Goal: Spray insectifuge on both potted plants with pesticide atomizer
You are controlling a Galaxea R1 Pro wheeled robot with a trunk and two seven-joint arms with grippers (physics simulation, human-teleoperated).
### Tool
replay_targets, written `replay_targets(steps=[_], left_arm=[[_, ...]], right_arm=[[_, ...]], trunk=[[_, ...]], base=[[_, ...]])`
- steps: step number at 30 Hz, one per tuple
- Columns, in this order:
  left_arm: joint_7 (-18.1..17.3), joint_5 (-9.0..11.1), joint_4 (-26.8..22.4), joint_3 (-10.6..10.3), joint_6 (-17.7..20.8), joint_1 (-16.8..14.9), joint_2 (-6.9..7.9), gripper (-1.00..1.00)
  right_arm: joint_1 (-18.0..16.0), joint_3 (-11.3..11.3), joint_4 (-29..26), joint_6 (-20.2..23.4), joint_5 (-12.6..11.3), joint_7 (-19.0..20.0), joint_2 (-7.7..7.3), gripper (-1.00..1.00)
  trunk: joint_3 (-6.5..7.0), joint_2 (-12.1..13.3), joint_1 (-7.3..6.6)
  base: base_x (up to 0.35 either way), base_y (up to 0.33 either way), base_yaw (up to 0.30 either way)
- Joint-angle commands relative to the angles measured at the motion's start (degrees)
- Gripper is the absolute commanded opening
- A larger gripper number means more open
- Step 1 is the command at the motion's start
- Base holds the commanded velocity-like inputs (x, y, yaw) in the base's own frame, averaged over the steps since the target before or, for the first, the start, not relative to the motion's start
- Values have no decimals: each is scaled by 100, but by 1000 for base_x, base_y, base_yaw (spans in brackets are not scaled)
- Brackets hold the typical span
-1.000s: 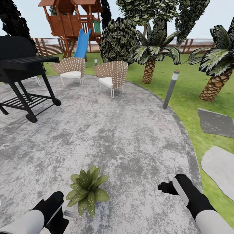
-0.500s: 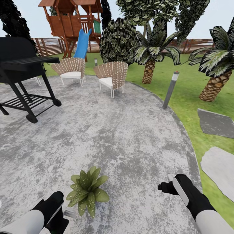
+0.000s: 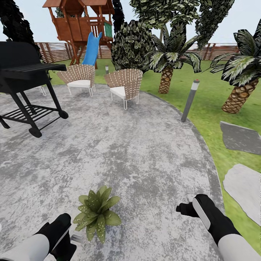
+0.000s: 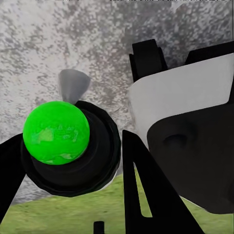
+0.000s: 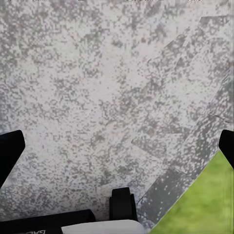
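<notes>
left gripper (image 3: 59, 237) running off the head view's lower edge, fingertips hidden, so its grip is not showing there; potted plant (image 3: 96, 212) leaves covering its pot almost entirely; pesticide atomizer (image 4: 57, 134) appearing end-on in the left wrist view, label and trigger hidden; right gripper (image 5: 117, 151) fingers (image 5: 9, 151) getting cropped at both sides; grill (image 3: 25, 79) cut by the left edge

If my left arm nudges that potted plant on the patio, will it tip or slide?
The potted plant likely tips easily: its leaves spread wider than the base hidden beneath them. The broad, spotted leaves would probably bend first. On the flat stone patio it may slide rather than roll.
</notes>
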Motion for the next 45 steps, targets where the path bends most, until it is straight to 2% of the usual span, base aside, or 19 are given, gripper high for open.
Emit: replay_targets(steps=[1,7,19,24,32,45], left_arm=[[-58,-62,-11,-10,16,-1,2,-100],[-57,-63,-11,-10,16,-1,2,-100],[-57,-60,-11,-10,31,-1,2,-100],[-57,-62,-11,-10,40,-1,2,-100],[-55,-63,-11,-18,42,-1,2,-100],[-44,-67,-11,-19,50,-1,2,-100]], right_arm=[[-3,26,-5,13,-62,-54,-9,100],[-3,25,-5,18,-61,-50,-5,100],[-3,25,-14,20,-61,-58,-12,100],[-3,25,-14,20,-61,-55,-13,100],[-3,25,-10,17,-61,-57,-12,100],[-3,25,-12,16,-61,-52,-12,100]], trunk=[[-7,-2,0],[-40,-2,0],[-44,-2,0],[-64,-2,0],[-103,-2,0],[-108,-2,0]], base=[[0,-225,57],[0,-212,156],[0,-6,12],[6,-1,168],[222,-138,210],[66,-156,12]])
